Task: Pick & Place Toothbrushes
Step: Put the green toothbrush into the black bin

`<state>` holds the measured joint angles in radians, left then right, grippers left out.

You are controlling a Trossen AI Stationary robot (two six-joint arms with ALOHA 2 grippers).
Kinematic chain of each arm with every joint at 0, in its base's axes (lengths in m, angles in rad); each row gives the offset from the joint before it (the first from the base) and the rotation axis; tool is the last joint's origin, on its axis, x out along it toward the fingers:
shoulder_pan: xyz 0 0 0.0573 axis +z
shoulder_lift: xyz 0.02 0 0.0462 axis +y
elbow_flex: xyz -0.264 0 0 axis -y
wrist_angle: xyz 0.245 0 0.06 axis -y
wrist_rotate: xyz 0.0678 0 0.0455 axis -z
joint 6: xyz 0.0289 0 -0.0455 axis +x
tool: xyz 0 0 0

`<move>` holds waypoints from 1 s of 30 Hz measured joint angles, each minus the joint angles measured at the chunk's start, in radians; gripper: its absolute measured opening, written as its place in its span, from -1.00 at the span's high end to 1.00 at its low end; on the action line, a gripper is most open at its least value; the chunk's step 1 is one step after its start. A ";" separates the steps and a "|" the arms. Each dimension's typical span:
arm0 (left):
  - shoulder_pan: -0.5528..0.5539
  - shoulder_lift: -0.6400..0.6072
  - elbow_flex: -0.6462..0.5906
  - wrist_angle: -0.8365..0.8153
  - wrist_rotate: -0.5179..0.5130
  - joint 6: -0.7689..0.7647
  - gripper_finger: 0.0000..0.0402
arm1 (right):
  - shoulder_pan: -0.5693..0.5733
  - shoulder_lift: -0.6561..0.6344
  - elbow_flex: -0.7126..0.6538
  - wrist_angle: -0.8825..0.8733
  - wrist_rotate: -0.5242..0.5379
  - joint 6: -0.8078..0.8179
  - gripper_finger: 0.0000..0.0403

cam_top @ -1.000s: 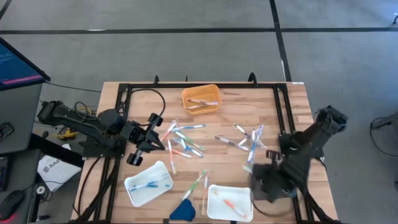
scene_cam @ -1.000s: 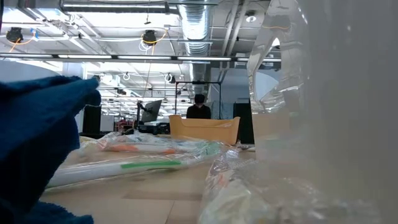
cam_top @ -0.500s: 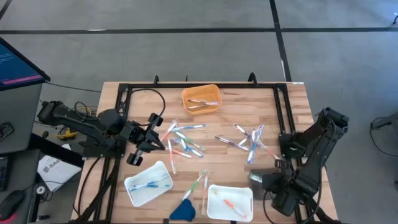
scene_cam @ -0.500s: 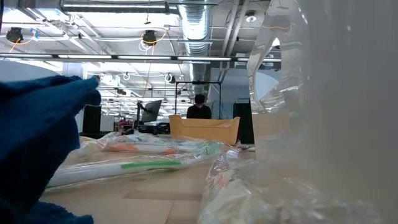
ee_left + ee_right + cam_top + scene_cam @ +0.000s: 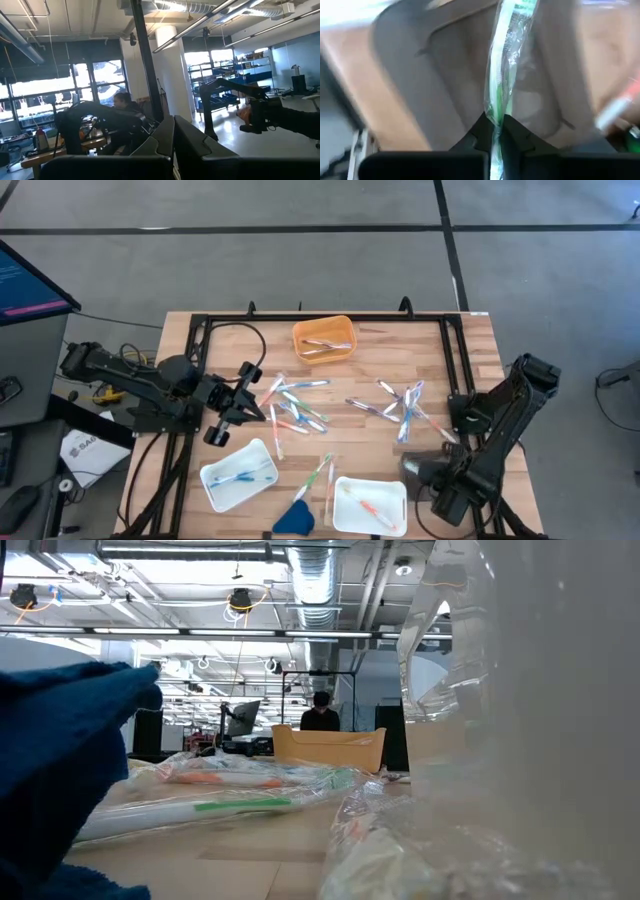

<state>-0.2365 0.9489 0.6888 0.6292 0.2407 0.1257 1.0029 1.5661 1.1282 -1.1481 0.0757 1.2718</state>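
Wrapped toothbrushes lie on the wooden table in two loose heaps, one left of centre (image 5: 295, 405) and one right of centre (image 5: 405, 402). Two more lie near the front (image 5: 322, 478). My right gripper (image 5: 418, 470) points down beside the right white tray (image 5: 345, 485) and is shut on a green toothbrush (image 5: 506, 60) in a clear wrapper. My left gripper (image 5: 258, 408) waits shut at the left heap's edge, raised and holding nothing (image 5: 173, 130). My right gripper pinches the wrapped green toothbrush between its two fingertips, at a spot along its length (image 5: 494, 112). The fingers come from above and point down. The toothbrush runs on from the fingertips in line with them. Its far end lies outside the frame.
An orange tray (image 5: 300, 332) at the far middle holds a few toothbrushes. The left white tray (image 5: 212, 480) holds a blue one, and the right white tray an orange one. A dark-blue wedge (image 5: 293, 518) lies at the front edge. A black frame (image 5: 300, 317) borders the table.
My right gripper has sunk toward the table beside the right white tray, drifting a little toward the near edge and rolling slightly. It stays shut on the green toothbrush.
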 joint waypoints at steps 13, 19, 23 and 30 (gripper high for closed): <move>0.000 0.000 0.000 0.000 0.000 0.000 1.00 | 0.017 0.000 -0.084 0.090 -0.006 -0.033 0.93; 0.000 0.000 0.000 0.000 0.000 0.000 1.00 | 0.017 0.000 -0.105 0.121 -0.009 -0.031 0.89; 0.000 0.000 0.000 0.000 0.000 0.000 1.00 | 0.017 0.000 -0.132 0.150 -0.009 -0.032 0.82; 0.000 0.000 0.000 0.000 0.000 0.000 1.00 | 0.017 0.000 -0.154 0.165 -0.009 -0.033 0.86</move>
<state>-0.2364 0.9489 0.6888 0.6292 0.2406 0.1257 1.0195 1.5658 0.9745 -0.9830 0.0669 1.2392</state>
